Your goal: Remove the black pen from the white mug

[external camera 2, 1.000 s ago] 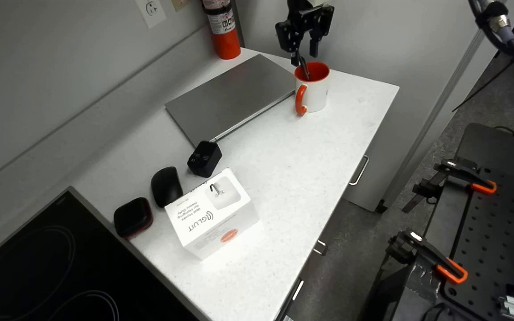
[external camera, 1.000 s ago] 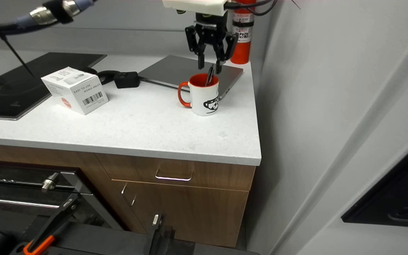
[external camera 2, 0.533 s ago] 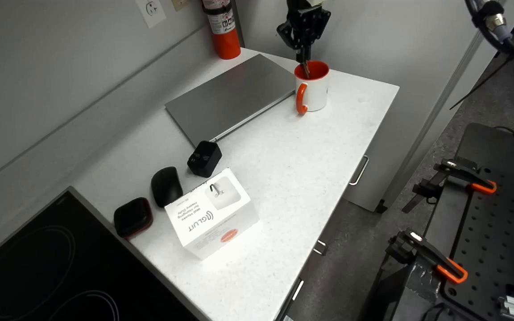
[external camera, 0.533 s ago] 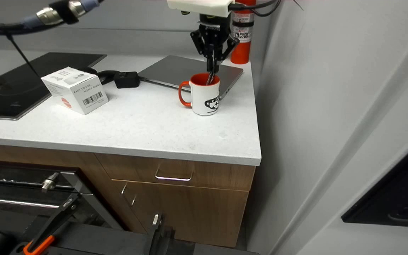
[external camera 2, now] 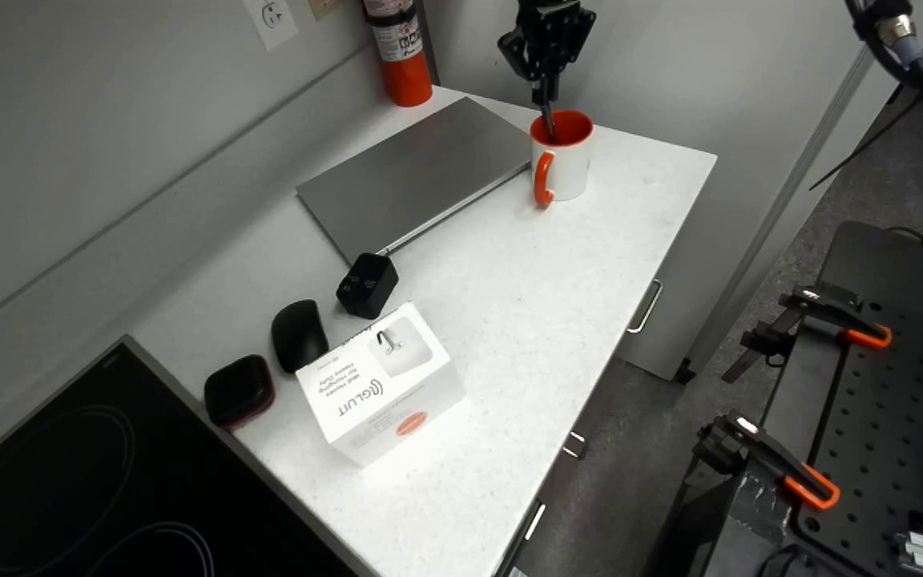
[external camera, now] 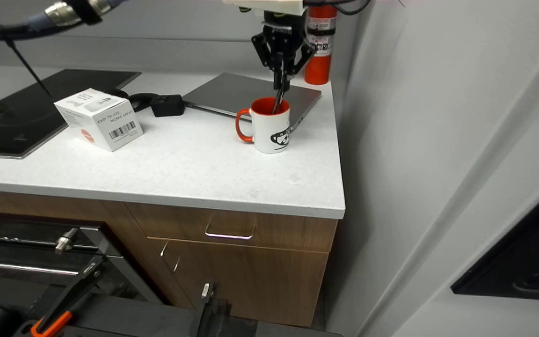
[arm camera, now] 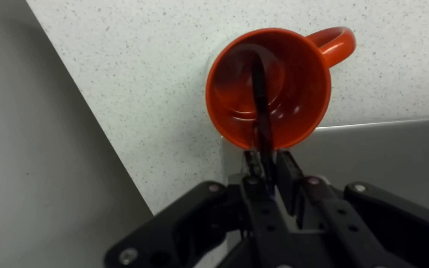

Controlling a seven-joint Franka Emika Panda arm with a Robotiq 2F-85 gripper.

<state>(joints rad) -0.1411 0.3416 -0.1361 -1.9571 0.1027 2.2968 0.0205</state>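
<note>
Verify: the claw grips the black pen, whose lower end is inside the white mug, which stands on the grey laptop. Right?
No: the white mug stands on the countertop beside the grey laptop, not on it, as both exterior views show. The claw grips the black pen, its lower end inside the mug.

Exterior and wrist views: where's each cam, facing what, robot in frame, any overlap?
An exterior view: high in front of the counter, looking down toward the back wall; end effector at top.
An exterior view: high near the cooktop, looking down along the counter to the mug; end effector also at top.
Wrist view: wrist-mounted, looking down into the mug; end effector at bottom, shut on the pen.
Shared: mug, laptop and box in both exterior views.
</note>
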